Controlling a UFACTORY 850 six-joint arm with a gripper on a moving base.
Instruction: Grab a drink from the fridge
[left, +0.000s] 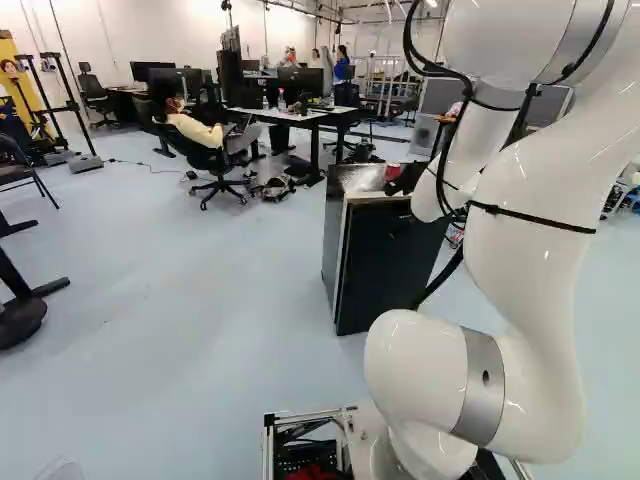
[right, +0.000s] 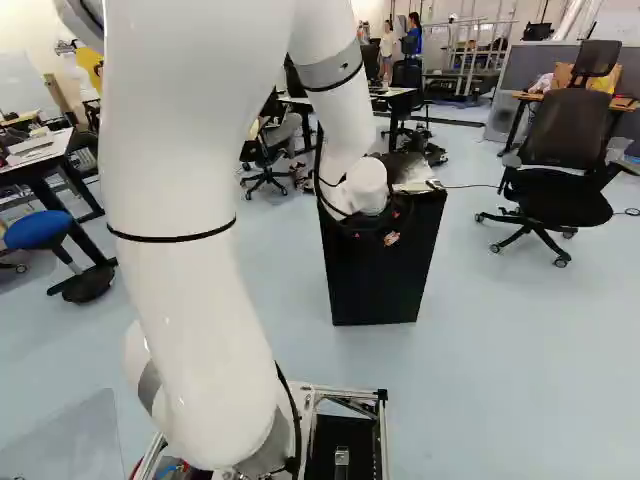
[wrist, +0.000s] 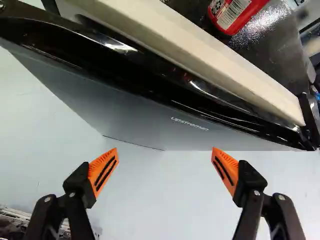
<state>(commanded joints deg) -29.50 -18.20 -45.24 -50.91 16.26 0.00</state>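
Over on the pale blue floor (left: 200, 300), ahead of the base, I've got a small boxy fridge (left: 395, 265). Its front looks plain black in the base views. Up close in the wrist view it's more of a smooth dark grey panel with a bit of pale lettering, plus a glossy, rounded black lip along the top edge. Right behind that lip runs a cream strip, and past the strip there's a shiny dark top catching speckles of light.

Next down in size is the hand (right: 378, 230), out at the end of my white arm and up near the fridge's top front edge. Its two fingers are spread wide, orange pads (wrist: 104, 171) angled with a big gap between them, and floor shows through that gap in the wrist view. The fridge front sits ahead of the fingertips; honestly can't tell how close the pads are to it.

Smallest thing is a red can (wrist: 235, 14), sitting on top of the fridge. It's bright red with a white barcode patch, and only part of it makes it into the wrist view. Relative to the hand, it's ahead of the fingers, on the far side of the black lip and cream strip, well outside the gap.
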